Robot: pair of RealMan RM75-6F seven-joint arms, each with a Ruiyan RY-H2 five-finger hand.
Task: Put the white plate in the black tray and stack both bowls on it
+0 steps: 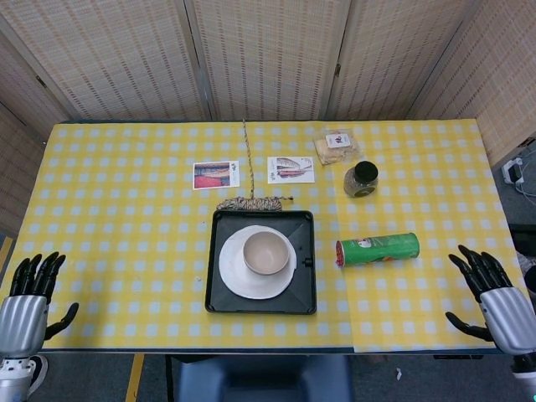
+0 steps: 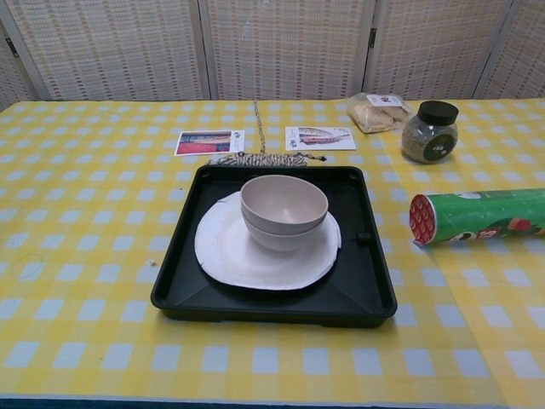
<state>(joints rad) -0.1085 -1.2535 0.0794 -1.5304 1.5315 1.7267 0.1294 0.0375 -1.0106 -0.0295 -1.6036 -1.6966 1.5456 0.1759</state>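
Woven-panel screens back a yellow-checked tablecloth (image 1: 126, 209); item: black tray (image 2: 375, 294), well apart from and between left hand (image 1: 23, 310) and right hand (image 1: 494, 306), each at its own table edge, fingers spread, holding nothing. Contents: white plate (image 2: 226, 256) flat in tray; two bowls (image 2: 283, 209) nested upon it, sitting toward the plate's far-right part. Risk, judged: task looks complete, so hazards are an inward sweep of the right hand rolling the chip can (image 1: 378, 249) into the tray, or a nudge shifting the off-centre stack.
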